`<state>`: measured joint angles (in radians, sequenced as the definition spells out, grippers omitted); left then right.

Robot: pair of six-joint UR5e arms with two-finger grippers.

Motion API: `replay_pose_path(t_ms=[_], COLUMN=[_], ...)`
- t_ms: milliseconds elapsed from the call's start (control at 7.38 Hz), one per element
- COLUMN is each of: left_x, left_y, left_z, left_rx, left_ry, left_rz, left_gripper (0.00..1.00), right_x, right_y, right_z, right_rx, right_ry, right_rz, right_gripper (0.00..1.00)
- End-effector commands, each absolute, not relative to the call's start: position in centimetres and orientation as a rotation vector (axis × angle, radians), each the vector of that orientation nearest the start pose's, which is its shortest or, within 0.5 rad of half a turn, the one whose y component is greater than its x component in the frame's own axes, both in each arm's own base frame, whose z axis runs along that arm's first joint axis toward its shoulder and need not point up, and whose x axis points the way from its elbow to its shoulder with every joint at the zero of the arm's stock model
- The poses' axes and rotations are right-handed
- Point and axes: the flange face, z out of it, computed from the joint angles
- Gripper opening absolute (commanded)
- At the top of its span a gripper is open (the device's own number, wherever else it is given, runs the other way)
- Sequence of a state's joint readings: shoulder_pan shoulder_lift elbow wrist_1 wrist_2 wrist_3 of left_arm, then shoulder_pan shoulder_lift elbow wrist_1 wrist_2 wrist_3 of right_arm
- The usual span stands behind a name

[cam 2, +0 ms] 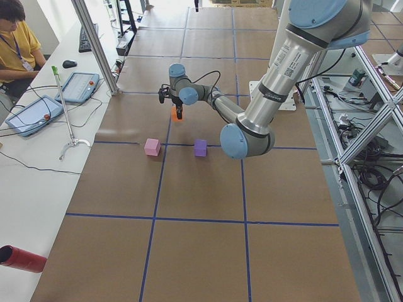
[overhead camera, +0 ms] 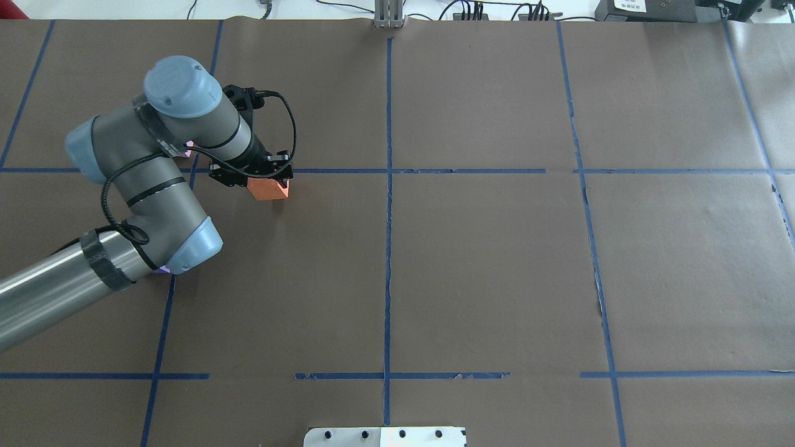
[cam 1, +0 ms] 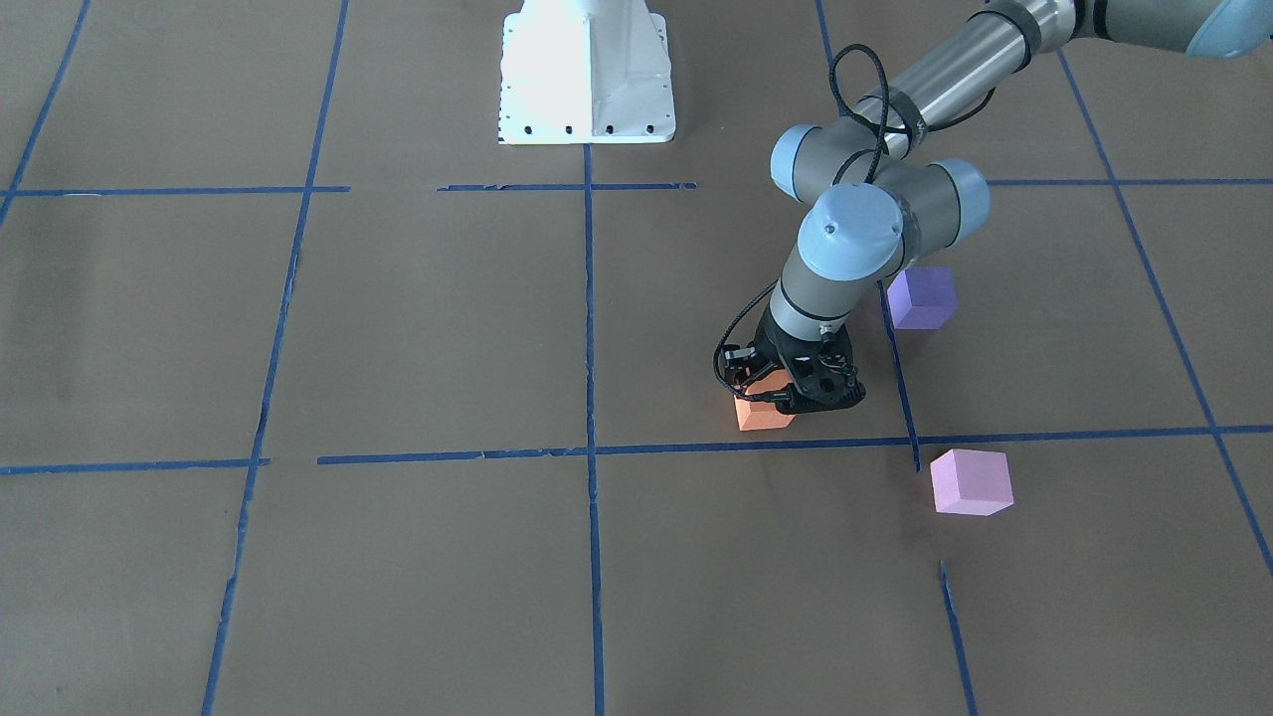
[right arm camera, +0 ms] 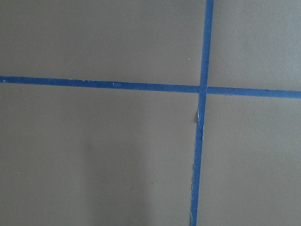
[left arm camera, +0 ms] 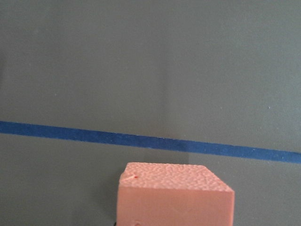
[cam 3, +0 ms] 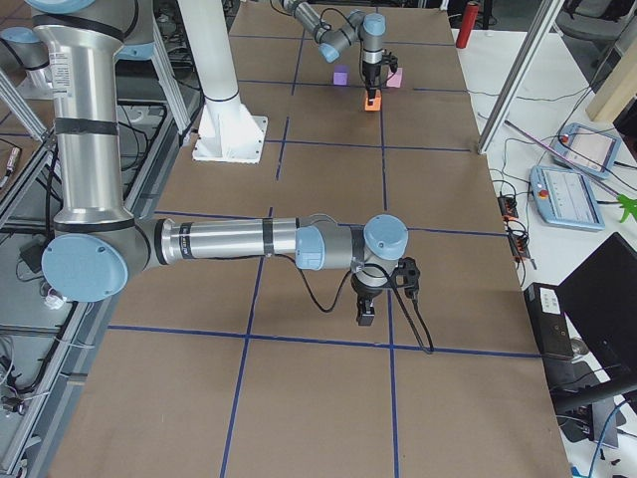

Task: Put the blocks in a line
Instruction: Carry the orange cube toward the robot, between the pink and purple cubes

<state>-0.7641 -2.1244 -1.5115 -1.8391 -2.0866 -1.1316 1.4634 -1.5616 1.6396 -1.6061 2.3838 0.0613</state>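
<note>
Reference landmark: white base mount (cam 1: 587, 80) at the robot's side of the surface (cam 1: 398, 328). All positions below are stated relative to this mount.

1. Left gripper (cam 1: 771, 396): positioned out from the base mount, on its left side by the robot's own reckoning. It points down, and its jaws are closing on the orange block (cam 1: 764, 415). In the left wrist view, the orange block (left arm camera: 175, 195) fills the lower centre of the picture. The block rests on the surface.

2. Orange block: located between the base mount and a blue tape line (cam 1: 696, 447) that runs across the surface, just beside that line on the mount's side.

3. Purple block (cam 1: 922, 296): stands on the surface closer to the base mount's row than the orange block and farther to the mount's left. The left arm's wrist joint (cam 1: 850, 234) overlaps its upper corner in the front-facing view.

4. Pink block (cam 1: 971, 481): stands on the surface farthest out from the base mount, beyond the tape line, and farthest to the mount's left. It touches neither of the other blocks.

5. Right gripper (cam 3: 365, 314): points down over the surface on the base mount's right side, well apart from all three blocks. It appears only in the side view, so its jaw state cannot be determined. The right wrist view shows only crossing tape lines.
</note>
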Motion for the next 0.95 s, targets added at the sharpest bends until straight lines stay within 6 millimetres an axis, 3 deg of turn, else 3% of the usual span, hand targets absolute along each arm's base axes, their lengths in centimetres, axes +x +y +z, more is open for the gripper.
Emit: replay_pose_path(t_ms=[0, 271, 542, 678, 814], left_x=[36.6, 33.1, 32.7, 33.0, 33.1], left_y=[-53.1, -52.2, -52.2, -52.2, -52.2], left_z=[40.6, 47.3, 47.6, 47.8, 47.8], left_rx=[0.008, -0.012, -0.025, -0.030, -0.030], left_ry=[0.855, 0.784, 0.789, 0.788, 0.789], left_rz=[-0.059, -0.025, -0.033, -0.035, -0.035], left_gripper=[0.20, 0.20, 0.21, 0.35, 0.73], right_x=[0.7, 0.7, 0.7, 0.7, 0.7], right_y=[-50.1, -50.1, -50.1, -50.1, -50.1], right_z=[62.1, 62.1, 62.2, 62.2, 62.2], right_rx=[-0.028, -0.028, -0.030, -0.030, -0.030], right_ry=[-0.814, -0.814, -0.813, -0.813, -0.813], right_rz=[-0.061, -0.061, -0.060, -0.060, -0.060], right_gripper=[1.00, 1.00, 1.00, 1.00, 1.00])
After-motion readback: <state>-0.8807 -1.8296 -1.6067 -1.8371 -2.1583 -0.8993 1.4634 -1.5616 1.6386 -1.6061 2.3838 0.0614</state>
